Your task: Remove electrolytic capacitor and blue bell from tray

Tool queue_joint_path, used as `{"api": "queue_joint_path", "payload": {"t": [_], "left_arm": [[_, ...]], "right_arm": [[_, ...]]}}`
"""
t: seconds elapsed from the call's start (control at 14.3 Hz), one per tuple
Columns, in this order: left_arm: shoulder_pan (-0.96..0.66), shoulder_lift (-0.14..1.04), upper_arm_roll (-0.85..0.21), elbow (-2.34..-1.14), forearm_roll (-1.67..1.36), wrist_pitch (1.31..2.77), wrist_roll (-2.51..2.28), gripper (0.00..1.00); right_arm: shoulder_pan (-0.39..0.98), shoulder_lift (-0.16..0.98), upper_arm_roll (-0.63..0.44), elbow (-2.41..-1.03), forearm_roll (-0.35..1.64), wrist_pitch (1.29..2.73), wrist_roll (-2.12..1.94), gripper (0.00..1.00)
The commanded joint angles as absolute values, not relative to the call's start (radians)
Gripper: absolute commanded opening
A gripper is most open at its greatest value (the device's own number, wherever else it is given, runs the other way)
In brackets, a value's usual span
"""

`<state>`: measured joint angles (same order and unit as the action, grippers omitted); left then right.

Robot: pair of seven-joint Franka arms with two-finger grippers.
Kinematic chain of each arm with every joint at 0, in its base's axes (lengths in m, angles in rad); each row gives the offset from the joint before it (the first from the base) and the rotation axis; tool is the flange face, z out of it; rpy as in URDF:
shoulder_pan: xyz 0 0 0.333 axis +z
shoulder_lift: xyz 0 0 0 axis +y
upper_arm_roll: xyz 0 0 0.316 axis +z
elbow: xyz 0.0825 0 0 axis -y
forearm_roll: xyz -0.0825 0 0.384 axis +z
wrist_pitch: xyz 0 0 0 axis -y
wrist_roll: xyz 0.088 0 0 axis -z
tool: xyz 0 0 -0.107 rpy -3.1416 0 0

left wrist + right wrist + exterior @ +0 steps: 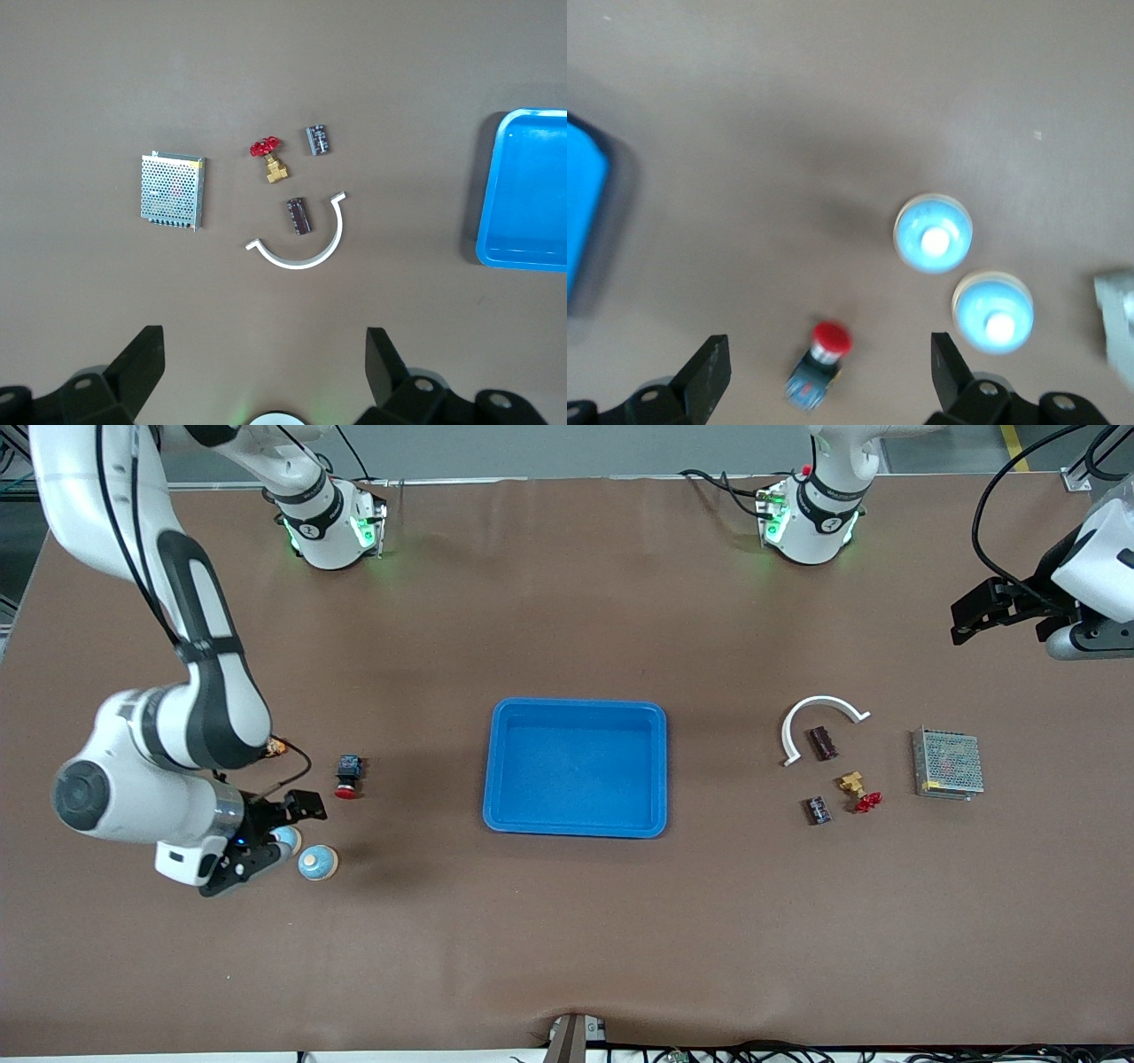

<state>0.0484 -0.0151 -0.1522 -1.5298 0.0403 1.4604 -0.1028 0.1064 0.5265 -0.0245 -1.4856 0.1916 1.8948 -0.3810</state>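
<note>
Two dark capacitors [823,743] [818,810] lie toward the left arm's end of the table; the left wrist view shows them too [299,216] [319,140]. Two light-blue bells [317,863] [286,838] sit toward the right arm's end, the second partly hidden by my right gripper [270,841]. In the right wrist view the bells [933,234] [992,306] lie off to one side of that gripper [828,376], which hangs open and holds nothing. My left gripper [961,622] [263,354] is open and empty, raised over bare table at the left arm's end.
A blue tray [505,779] [496,239] stands mid-table. A red push button [348,777] [819,363] lies beside the bells. Around the capacitors are a white curved piece [819,707], a brass valve with a red handle [859,790] and a metal mesh box [948,763].
</note>
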Motion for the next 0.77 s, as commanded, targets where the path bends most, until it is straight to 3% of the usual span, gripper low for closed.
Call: {"api": "queue_joint_path", "payload": {"t": [0.0,0.35,0.7], "left_arm": [[0.051,-0.043,-0.149,-1.552,0.02,1.47,-0.084,1.0],[0.051,-0.041,-0.149,-1.548,0.018,1.47,-0.084,1.0],[0.051,-0.041,-0.149,-1.551,0.003,1.467,-0.083,1.0]], "right_arm": [[0.121,0.398,-0.023,-1.542,0.146,1.794,-0.232,1.0],[0.12,0.102,-0.023,-1.768,0.066,1.758,-0.144,1.0],[0.115,-0.03,-0.023,-1.798,0.017,1.641,-0.012,1.0]]}}
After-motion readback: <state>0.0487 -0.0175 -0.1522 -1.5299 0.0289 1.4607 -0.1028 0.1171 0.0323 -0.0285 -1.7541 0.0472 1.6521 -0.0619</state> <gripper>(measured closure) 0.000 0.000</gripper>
